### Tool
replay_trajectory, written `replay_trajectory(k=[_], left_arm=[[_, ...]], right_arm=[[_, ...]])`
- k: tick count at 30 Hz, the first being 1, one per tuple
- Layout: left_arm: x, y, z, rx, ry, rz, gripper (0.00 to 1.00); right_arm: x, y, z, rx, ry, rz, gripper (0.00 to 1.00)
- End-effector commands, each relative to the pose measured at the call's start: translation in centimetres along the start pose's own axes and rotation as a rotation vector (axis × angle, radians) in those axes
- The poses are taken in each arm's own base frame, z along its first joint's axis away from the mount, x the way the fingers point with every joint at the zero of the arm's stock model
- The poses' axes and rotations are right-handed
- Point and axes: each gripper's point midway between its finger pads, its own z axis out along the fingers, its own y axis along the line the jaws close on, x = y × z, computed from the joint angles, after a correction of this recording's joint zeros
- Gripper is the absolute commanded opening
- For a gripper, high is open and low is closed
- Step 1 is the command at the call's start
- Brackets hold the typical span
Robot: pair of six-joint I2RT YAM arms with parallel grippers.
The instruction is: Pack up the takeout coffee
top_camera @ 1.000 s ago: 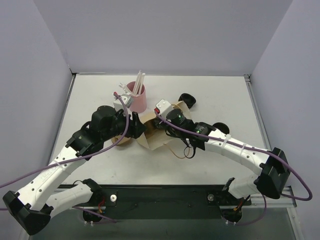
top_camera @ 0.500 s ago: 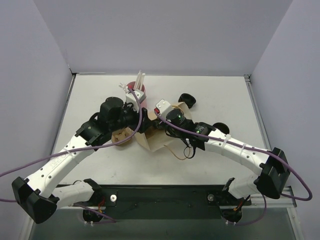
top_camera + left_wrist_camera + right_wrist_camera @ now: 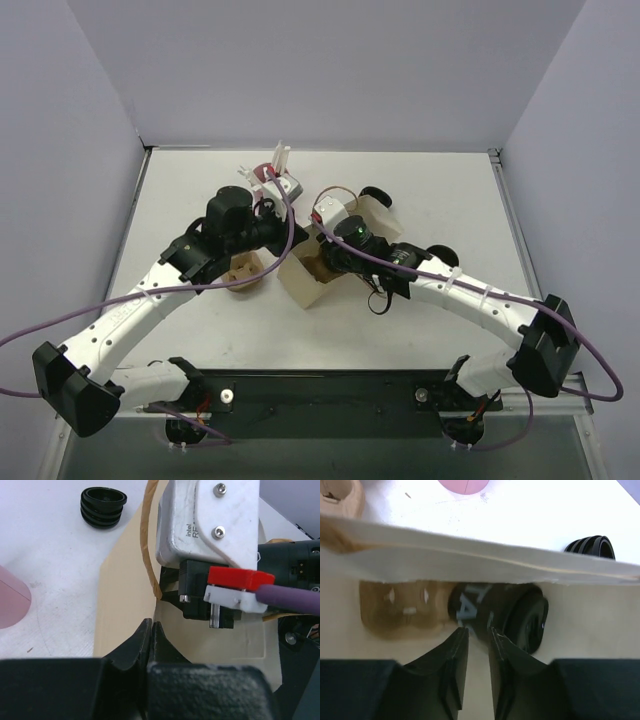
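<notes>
Since one second ago, the left arm has swung away from the carrier (image 3: 240,272) toward the bag (image 3: 305,288). Its gripper, which was wide then, is now closed. The bag stands more upright than before and one handle is raised at the back. The right jaws, closed tight before, have parted a little.

The left gripper (image 3: 151,630) pinches the thin upper edge of the bag, with the paper wall between its fingers. The right gripper (image 3: 476,636) reaches inside the bag, its jaws only a narrow gap apart and nothing between them.

The cup (image 3: 492,612), black with pale lettering, lies on its side on the bag floor, just in front of the right fingertips. Beside it in the bag is a brown shape (image 3: 402,611), probably moulded pulp, but the view is blurred there.

On the table, the carrier sits just left of the bag. The pink cup (image 3: 268,172) holding white sticks stands behind the left gripper. A small stack of black lids (image 3: 375,193) lies behind the bag and another (image 3: 441,255) lid lies by the right arm.
</notes>
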Motion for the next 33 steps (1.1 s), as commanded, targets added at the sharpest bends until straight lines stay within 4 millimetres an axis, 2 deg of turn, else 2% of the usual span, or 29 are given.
replay_trajectory(k=[1, 4, 5, 6, 10, 13, 15, 16, 17, 18, 19, 20, 21, 22, 23, 24, 25, 29, 31, 33], left_arm=[[-3.2, -2.8, -0.8, 0.139, -0.108, 0.035, 0.00], [-2.3, -4.2, -1.0, 0.207, -0.115, 0.055, 0.00], [-2.3, -4.4, -1.0, 0.217, -0.127, 0.068, 0.00], [-1.6, -5.0, -1.1, 0.232, -0.123, 0.082, 0.00], [-1.5, -6.1, -1.2, 0.223, -0.164, 0.191, 0.00], [-2.3, -6.0, -1.2, 0.163, -0.219, 0.265, 0.00], [-3.4, -5.0, -1.2, 0.097, -0.246, 0.267, 0.00], [-4.7, -4.6, -1.5, 0.058, -0.266, 0.255, 0.00], [-4.7, -3.8, -1.5, 0.008, -0.244, 0.227, 0.00], [-5.1, -1.3, -1.5, -0.137, -0.234, 0.187, 0.09], [-5.3, -0.5, -1.8, -0.197, -0.225, 0.094, 0.18], [-5.5, 0.4, -2.8, -0.270, -0.181, 0.039, 0.33], [-5.2, 1.5, -3.6, -0.356, -0.166, -0.076, 0.41], [-3.3, 2.1, -4.9, -0.411, -0.069, -0.122, 0.47], [-4.2, 1.8, -6.3, -0.425, -0.075, -0.177, 0.51], [-3.9, 1.2, -7.1, -0.417, -0.055, -0.263, 0.52], [-2.2, 0.8, -8.1, -0.415, 0.017, -0.290, 0.52], [-2.1, -1.7, -11.5, -0.348, -0.004, -0.505, 0.54], [-2.6, -3.1, -11.7, -0.280, -0.033, -0.604, 0.55], [-3.1, -4.0, -12.0, -0.240, -0.042, -0.663, 0.66]], right_arm=[[-2.0, -0.5, -2.2, -0.009, -0.095, 0.086, 0.35], [-1.4, -0.8, -3.3, -0.012, -0.093, 0.106, 0.46], [-0.4, -0.8, -3.3, -0.012, -0.070, 0.099, 0.49], [-0.1, -0.9, -3.5, -0.010, -0.067, 0.085, 0.50], [1.0, -2.2, -4.1, 0.012, -0.036, 0.039, 0.54], [1.5, -2.5, -4.6, 0.007, -0.023, 0.016, 0.55], [2.0, -2.0, -4.8, -0.021, -0.002, 0.009, 0.55], [2.1, -1.9, -5.0, -0.024, 0.001, 0.024, 0.54], [2.3, -1.8, -5.1, -0.027, 0.008, 0.033, 0.53], [2.4, -1.9, -5.2, -0.017, 0.008, 0.043, 0.52], [2.4, -1.8, -5.4, -0.011, 0.002, 0.071, 0.51], [2.3, -1.8, -5.4, -0.007, -0.001, 0.079, 0.50], [2.1, -1.8, -5.6, 0.014, -0.009, 0.077, 0.50], [2.0, -1.7, -5.6, 0.025, -0.009, 0.077, 0.49], [1.9, -1.8, -5.6, 0.035, -0.011, 0.075, 0.49], [1.9, -1.6, -5.6, 0.040, -0.010, 0.097, 0.49], [1.8, -1.5, -5.4, 0.038, -0.011, 0.107, 0.49], [1.6, -0.5, -4.9, 0.055, -0.017, 0.127, 0.48], [1.3, 0.1, -4.7, 0.054, -0.023, 0.135, 0.48], [1.1, 0.5, -4.6, 0.057, -0.029, 0.154, 0.48]])
